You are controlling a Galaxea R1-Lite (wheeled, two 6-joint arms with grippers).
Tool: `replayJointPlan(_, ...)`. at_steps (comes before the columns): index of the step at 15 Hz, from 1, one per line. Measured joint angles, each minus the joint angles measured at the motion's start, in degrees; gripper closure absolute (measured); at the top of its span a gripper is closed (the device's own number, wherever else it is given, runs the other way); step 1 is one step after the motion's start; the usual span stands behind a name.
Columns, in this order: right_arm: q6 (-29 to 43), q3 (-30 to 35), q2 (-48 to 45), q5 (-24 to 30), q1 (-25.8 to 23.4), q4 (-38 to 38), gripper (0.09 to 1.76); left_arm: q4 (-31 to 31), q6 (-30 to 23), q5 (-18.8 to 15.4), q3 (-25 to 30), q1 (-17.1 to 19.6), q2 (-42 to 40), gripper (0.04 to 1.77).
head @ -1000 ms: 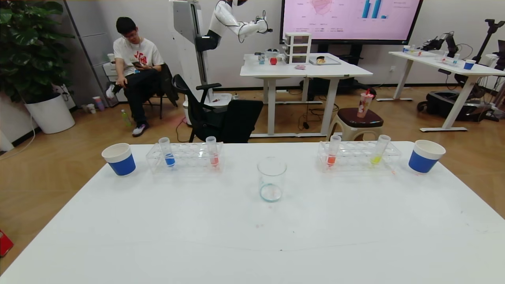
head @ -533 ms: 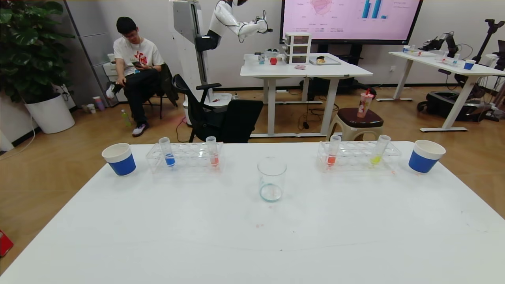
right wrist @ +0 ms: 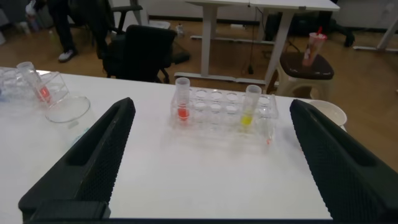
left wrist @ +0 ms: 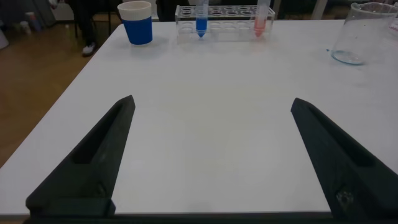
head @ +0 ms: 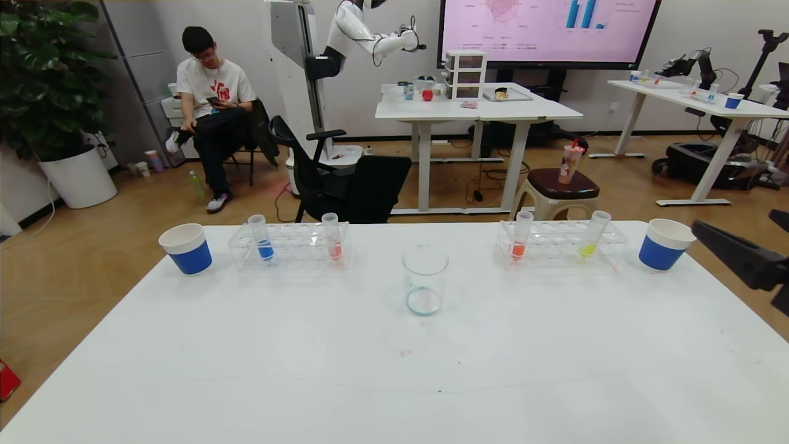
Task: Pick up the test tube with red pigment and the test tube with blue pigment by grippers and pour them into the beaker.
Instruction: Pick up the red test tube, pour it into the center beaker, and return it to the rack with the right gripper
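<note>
only the right gripper (head: 749, 259) appeared in the head view, at the table's (head: 394, 370) right edge beside a blue paper cup (head: 662, 245); each wrist view showed its own black tapered fingers spread wide, including the left gripper (left wrist: 211, 155). the test tube with blue pigment (head: 261, 237) stood in the left clear plastic rack (head: 290, 245), the test tube with red pigment (head: 519, 237) in the right rack (head: 558, 245). the cylindrical glass beaker (head: 425, 280) stood between the racks.

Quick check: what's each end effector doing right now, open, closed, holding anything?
Left end effector: open, holding nothing.
Right end effector: open, holding nothing.
</note>
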Motion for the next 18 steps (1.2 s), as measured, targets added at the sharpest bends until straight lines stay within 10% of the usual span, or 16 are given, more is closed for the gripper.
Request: replayJointPlan(18, 0.00, -5.22, 55.77, -5.90, 8.16, -51.21, 0.11, -0.02, 0.00, -0.01, 0.00, 0.00, 0.00, 0.06)
